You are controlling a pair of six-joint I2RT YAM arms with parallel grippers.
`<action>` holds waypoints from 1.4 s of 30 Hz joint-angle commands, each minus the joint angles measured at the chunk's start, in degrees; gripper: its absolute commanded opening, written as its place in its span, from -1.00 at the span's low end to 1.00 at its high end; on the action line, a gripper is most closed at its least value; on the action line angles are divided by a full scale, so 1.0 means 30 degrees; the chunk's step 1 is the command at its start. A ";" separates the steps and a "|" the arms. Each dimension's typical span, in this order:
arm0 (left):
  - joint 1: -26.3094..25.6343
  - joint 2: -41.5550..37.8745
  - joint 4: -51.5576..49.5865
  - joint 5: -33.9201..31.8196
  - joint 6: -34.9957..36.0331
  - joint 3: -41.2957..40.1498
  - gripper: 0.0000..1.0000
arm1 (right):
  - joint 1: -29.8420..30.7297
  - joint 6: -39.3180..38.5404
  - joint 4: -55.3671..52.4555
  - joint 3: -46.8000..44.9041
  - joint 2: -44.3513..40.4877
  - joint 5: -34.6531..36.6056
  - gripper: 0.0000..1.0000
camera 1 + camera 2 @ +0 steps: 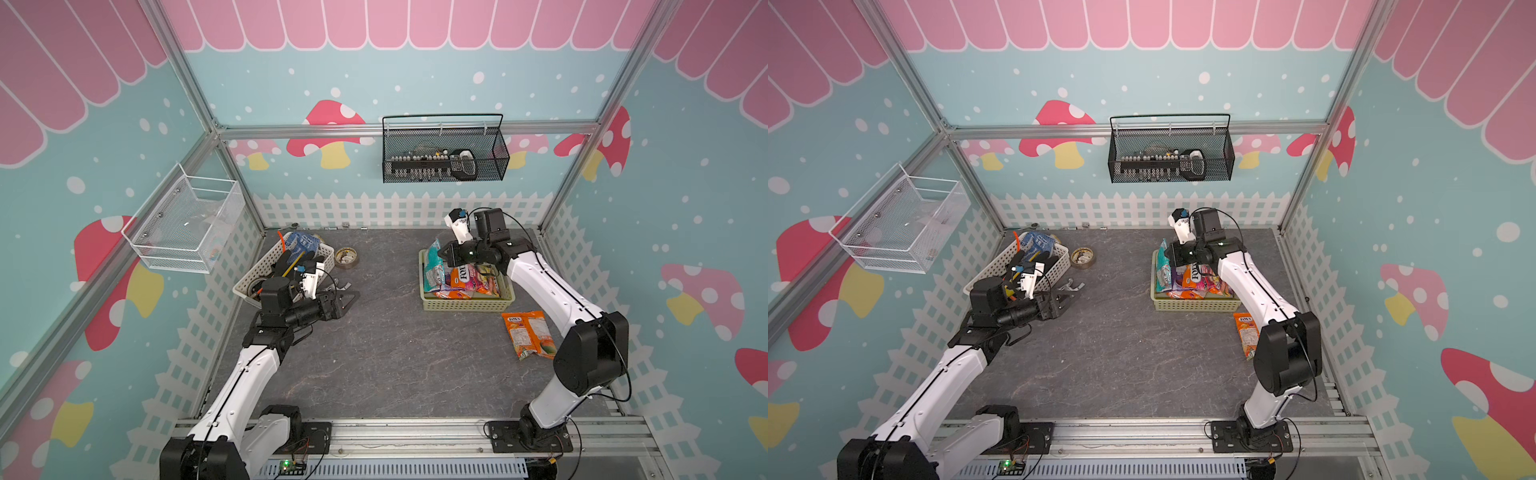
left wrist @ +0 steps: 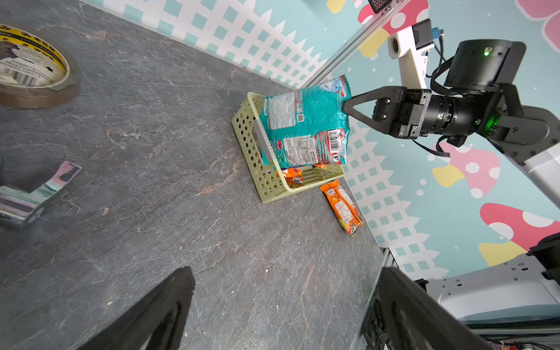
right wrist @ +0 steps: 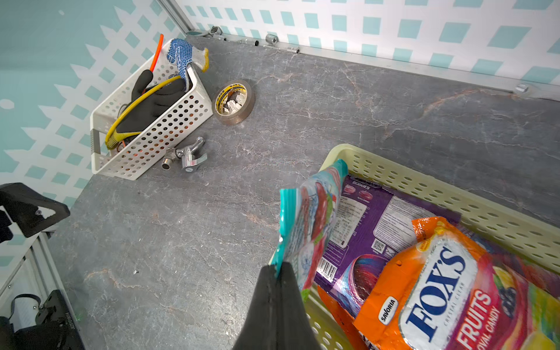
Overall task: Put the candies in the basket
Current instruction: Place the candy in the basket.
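**Placing the teal bag.** The right tool (image 3: 277,268) is pinched tight on one edge of the teal bag (image 2: 303,121). The bag hangs with its face upright and shows edge-on in a top view (image 1: 434,259). Its length runs along the wall of the basket (image 1: 465,306) that faces the left arm. The bag's lower part overlaps that rim, and whether all of it lies inside cannot be told. The release probably turns on this: a small shift toward the basket's middle should let the bag fall flat onto the purple bag (image 3: 363,218) and the orange FOX'S bag (image 3: 439,288) already inside. One orange bag (image 1: 530,334) lies on the counter (image 1: 395,353) just beside the basket's near corner. Its long axis points away from the basket toward the right arm, which is much the nearer arm. The left tool (image 1: 348,300) is wide and empty beside the white tool basket (image 3: 157,136), well apart from the candies
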 commanded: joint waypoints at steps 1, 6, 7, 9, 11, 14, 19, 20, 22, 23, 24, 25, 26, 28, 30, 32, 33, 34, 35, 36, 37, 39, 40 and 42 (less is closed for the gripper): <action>-0.0020 -0.0232 0.0428 0.0314 0.0355 -0.0147 0.98 | -0.0053 -0.0139 0.0903 -0.0175 0.0052 -0.1215 -1.00; 0.0007 -0.0269 0.0422 0.0076 0.0360 -0.0130 0.99 | -0.0663 0.0073 0.0985 -0.0514 0.0396 -0.2017 -1.00; -0.0013 -0.0243 0.0428 0.0076 0.0333 -0.0151 0.98 | -0.0943 0.0126 0.0937 -0.0671 0.0560 -0.2043 -1.00; -0.0043 -0.0239 0.0428 0.0025 0.0319 -0.0159 0.99 | -0.1317 0.0041 0.0941 -0.1073 0.0798 -0.2120 -1.00; -0.0003 -0.0225 0.0385 -0.0142 0.0250 -0.0189 0.98 | -0.1592 -0.0137 0.0945 -0.1314 0.1131 -0.1932 -1.00; -0.0027 -0.0126 0.0432 -0.0188 0.0228 -0.0159 0.99 | -0.2061 -0.0273 0.0941 -0.1385 0.1956 -0.1674 -1.00; -0.0020 -0.0087 0.0371 -0.0235 0.0210 -0.0187 0.98 | -0.2550 -0.0332 0.0869 -0.1312 0.3205 0.0428 -1.00; -0.0021 -0.0109 0.0444 -0.0301 0.0187 -0.0216 0.98 | -0.2577 -0.0416 0.0875 -0.1245 0.3468 0.0558 -1.00; 0.0002 -0.0080 0.0400 -0.0370 0.0169 -0.0218 0.98 | -0.2591 -0.0536 0.0862 -0.1135 0.3825 0.0984 -1.00; -0.0020 -0.0078 0.0402 -0.0364 0.0204 -0.0203 0.99 | -0.2627 -0.0599 0.0874 -0.1094 0.3935 0.1320 -1.00; -0.0008 -0.0050 0.0399 -0.0379 0.0191 -0.0189 0.98 | -0.2627 -0.0628 0.0865 -0.1043 0.3974 0.1573 -1.00; -0.0020 -0.0009 0.0399 -0.0370 0.0173 -0.0189 0.98 | -0.2631 -0.0690 0.0875 -0.1033 0.3960 0.1888 -1.00; -0.0017 0.0012 0.0366 -0.0376 0.0164 -0.0178 0.99 | -0.2625 -0.0741 0.0907 -0.0993 0.3975 0.2212 -1.00; -0.0012 0.0051 0.0410 -0.0366 0.0173 -0.0174 0.99 | -0.2627 -0.0833 0.0912 -0.0887 0.4546 0.2928 -1.00; -0.0013 0.0082 0.0399 -0.0366 0.0166 -0.0189 0.99 | -0.2631 -0.0887 0.0912 -0.0762 0.4757 0.3620 -1.00; -0.0008 0.0112 0.0399 -0.0352 0.0160 -0.0178 0.99 | -0.2660 -0.0864 0.0912 -0.0633 0.4905 0.4149 -1.00; -0.0020 0.0111 0.0399 -0.0356 0.0158 -0.0188 0.98 | -0.2684 -0.0796 0.0912 -0.0597 0.4969 0.4322 -1.00; -0.0010 0.0112 0.0399 -0.0335 0.0173 -0.0189 0.98 | -0.2716 -0.0684 0.0912 -0.0571 0.5003 0.4570 -1.00; -0.0020 0.0085 0.0398 -0.0335 0.0175 -0.0212 0.99 | -0.2719 -0.0635 0.0912 -0.0553 0.5060 0.4708 -1.00; -0.0010 0.0068 0.0399 -0.0355 0.0159 -0.0218 0.99 | -0.2714 -0.0603 0.0912 -0.0564 0.5068 0.4738 -1.00; -0.0017 0.0047 0.0398 -0.0407 0.0162 -0.0218 0.99 | -0.2695 -0.0508 0.0911 -0.0562 0.5075 0.4802 -1.00; -0.0021 0.0103 0.0364 -0.0570 0.0165 -0.0247 0.98 | -0.2696 -0.0362 0.1014 -0.0677 0.4981 0.4968 -0.99; 0.0015 0.0140 0.0370 -0.0515 0.0149 -0.0225 0.98 | -0.2697 -0.0245 0.1131 -0.0858 0.4871 0.5038 -0.99; 0.0013 0.0259 0.0355 -0.0379 0.0159 -0.0189 0.98 | -0.2729 -0.0151 0.1303 -0.1103 0.4655 0.5145 -0.96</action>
